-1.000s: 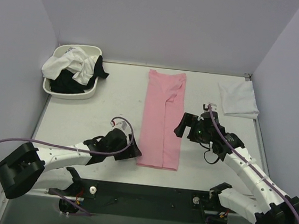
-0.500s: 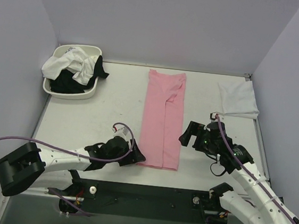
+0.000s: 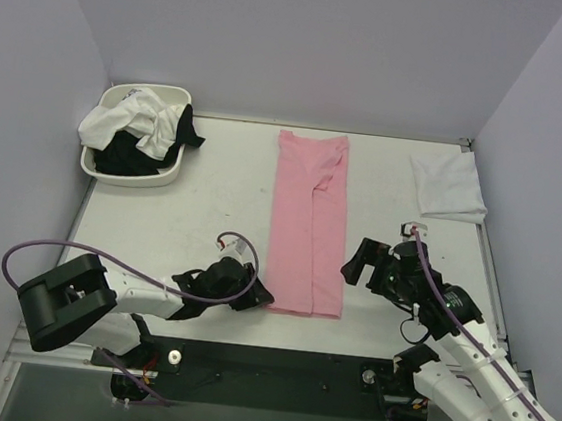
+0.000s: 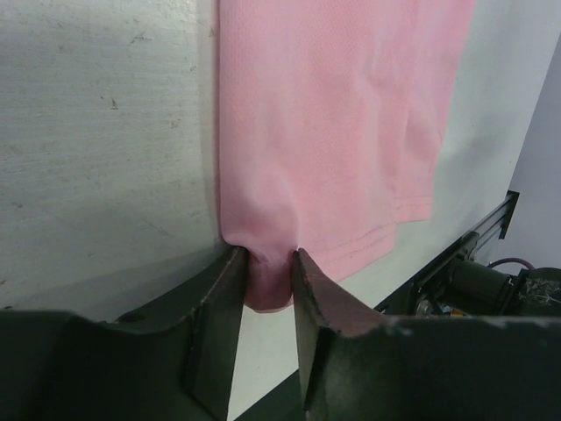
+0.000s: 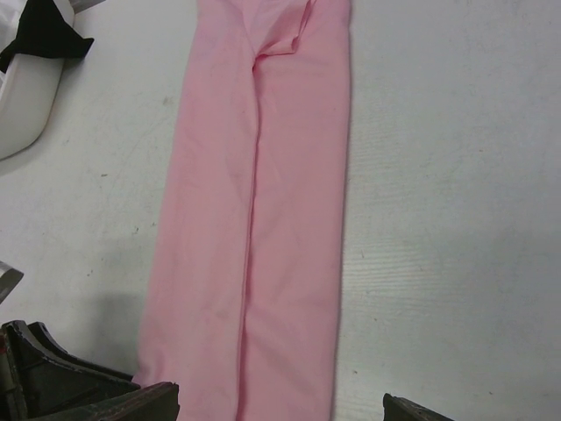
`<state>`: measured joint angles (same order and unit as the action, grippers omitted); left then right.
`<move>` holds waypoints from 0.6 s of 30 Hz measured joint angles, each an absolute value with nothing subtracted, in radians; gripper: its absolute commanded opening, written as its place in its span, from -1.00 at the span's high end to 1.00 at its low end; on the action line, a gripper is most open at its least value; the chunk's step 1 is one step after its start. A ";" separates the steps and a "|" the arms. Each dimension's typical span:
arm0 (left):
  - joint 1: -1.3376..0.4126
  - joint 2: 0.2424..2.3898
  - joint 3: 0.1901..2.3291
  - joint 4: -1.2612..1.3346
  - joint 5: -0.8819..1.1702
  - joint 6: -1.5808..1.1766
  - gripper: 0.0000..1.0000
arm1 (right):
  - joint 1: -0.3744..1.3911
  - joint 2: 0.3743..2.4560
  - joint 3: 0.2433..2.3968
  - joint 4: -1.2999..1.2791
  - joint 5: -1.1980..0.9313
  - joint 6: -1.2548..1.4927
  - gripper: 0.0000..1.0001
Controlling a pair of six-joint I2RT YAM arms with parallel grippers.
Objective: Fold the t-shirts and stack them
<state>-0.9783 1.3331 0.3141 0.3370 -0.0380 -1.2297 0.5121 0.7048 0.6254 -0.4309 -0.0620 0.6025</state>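
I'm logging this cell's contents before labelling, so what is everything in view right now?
Light pink cotton t-shirt: one, pink, folded into a long strip along the table's middle.
Folded white cotton t-shirt: one, white, far right corner.
White oval plastic basin: one, white, far left corner.
Crumpled shirts: number unclear, white and black, heaped in the basin.
Flat white table: one, white, under everything.
Left arm: one, white and black, near left; jaws shut on the pink shirt's near left corner.
Right arm: one, white and black, near right; jaws open beside the pink shirt.
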 measured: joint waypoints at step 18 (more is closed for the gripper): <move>-0.966 1.318 0.314 0.287 -0.041 -1.213 1.00 | 0.521 0.672 0.505 -0.437 -0.087 0.672 -0.95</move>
<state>-0.9665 1.3178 0.3141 0.2867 -0.0406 -1.2133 0.5213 0.6716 0.5045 -0.4366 -0.0868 0.6720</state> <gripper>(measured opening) 0.032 0.989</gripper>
